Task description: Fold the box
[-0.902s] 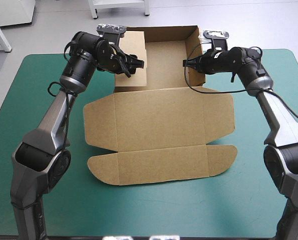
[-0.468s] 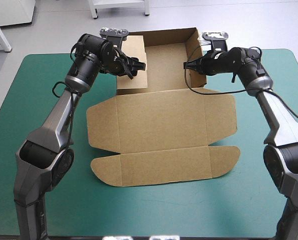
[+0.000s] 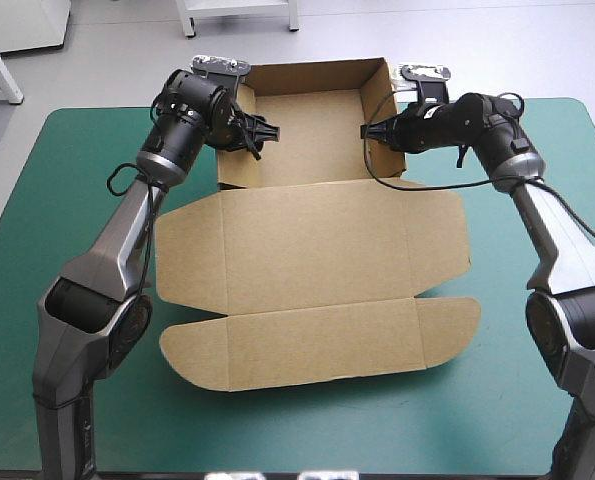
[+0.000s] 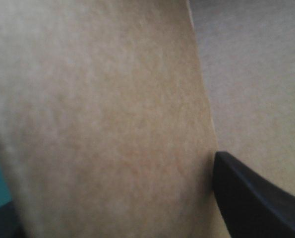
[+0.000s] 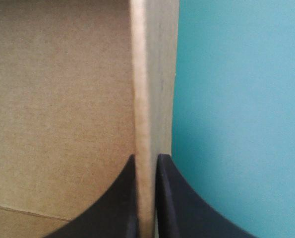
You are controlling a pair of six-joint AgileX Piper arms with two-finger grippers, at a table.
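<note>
Three walls of the box [image 3: 317,250] stand raised at its far end, the far wall and the two side walls, making an open tray. The rest of the brown board stretches out flat above the teal-green table [image 3: 67,200], reaching toward the near edge. This flat part is a broad panel with a rounded flap on each side and a long strip with rounded ends along its near side. The box sits about midway between the table's left and right edges, with the tray close to the far edge.

The right tool [image 3: 367,131] is at the tray's right wall. In the right wrist view its black fingers [image 5: 179,203] are all but closed, with the wall's edge pinched between them. The tray floor lies to one side of that wall and the bare teal-green cover to the other.

The left tool [image 3: 265,133] is at the tray's left wall, reaching in from outside. In the left wrist view a brown panel very near the camera fills most of the scene. One black finger [image 4: 256,198] shows beside it, toward the tray's inside. A dark patch at the opposite corner may be the other finger. The two stand well apart, spread around the panel rather than clamped on it.
</note>
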